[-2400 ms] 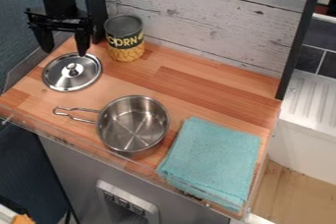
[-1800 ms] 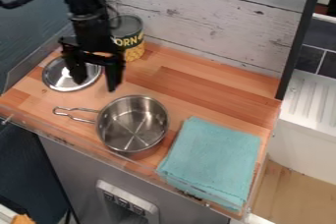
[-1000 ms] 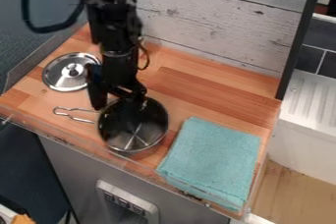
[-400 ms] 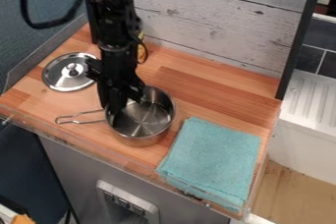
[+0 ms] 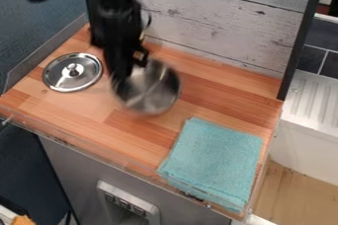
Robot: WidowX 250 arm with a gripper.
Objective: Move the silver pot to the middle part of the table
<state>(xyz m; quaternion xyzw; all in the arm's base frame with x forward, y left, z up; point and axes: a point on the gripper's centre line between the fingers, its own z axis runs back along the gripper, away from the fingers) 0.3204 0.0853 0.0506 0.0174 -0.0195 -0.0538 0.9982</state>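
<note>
On the left half of the wooden surface (image 5: 86,113), between the lid and the upper part of the cloth, the silver pot (image 5: 155,93) is blurred, its round, smooth metal wall pinched at the left side by the black tool (image 5: 123,77). Pale streaks of light cross its shiny inside. The black arm (image 5: 112,19) comes down from the top edge and covers part of the pot's rim. Left of the pot, well apart from the cloth, lies a round, polished metal lid (image 5: 58,77) with a small knob (image 5: 73,69). Toward the front right lies a folded turquoise cloth (image 5: 214,162), squarish, with a fine, nubbly weave. The surface is built of light and reddish wood strips; behind it rises a wall (image 5: 218,29) of whitish, grained boards.
</note>
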